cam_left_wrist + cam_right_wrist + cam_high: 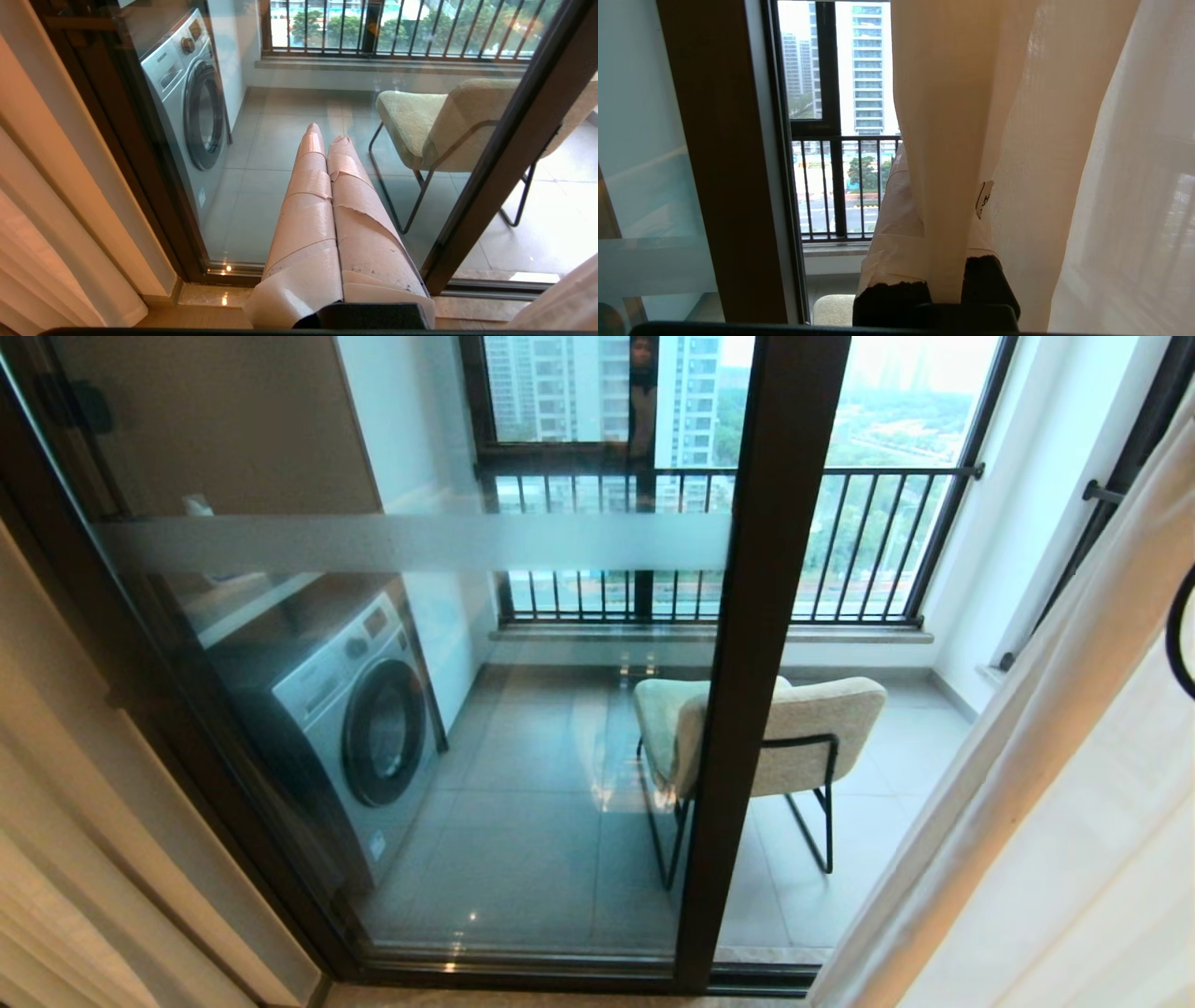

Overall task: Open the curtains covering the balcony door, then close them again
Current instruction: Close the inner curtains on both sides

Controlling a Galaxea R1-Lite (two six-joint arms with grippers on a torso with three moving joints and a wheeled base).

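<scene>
The balcony door (761,644) fills the head view: glass panels in a dark frame, a frosted band (411,541) across the left panel, and the dark upright between the 2 panels running down the middle. The curtains are drawn aside to both edges: a cream drape (65,915) bunched at the left, a white sheer (1055,784) hanging down the right.

The left gripper (327,131), wrapped in pale tape, has its 2 fingers pressed together with nothing between them. It points at the door's glass near the sill, with the cream drape (42,261) well off to its side, not touching.

The right gripper (924,186) is up against the sheer (1064,140). Its jaws are pressed together on a fold of the thin fabric, which runs down between the taped fingers (896,224); the rest of the sheer hangs just beside and over the gripper.

Through the glass stand a washing machine (355,719), an upholstered chair (747,737) on black legs, and the outer railing (840,541).
</scene>
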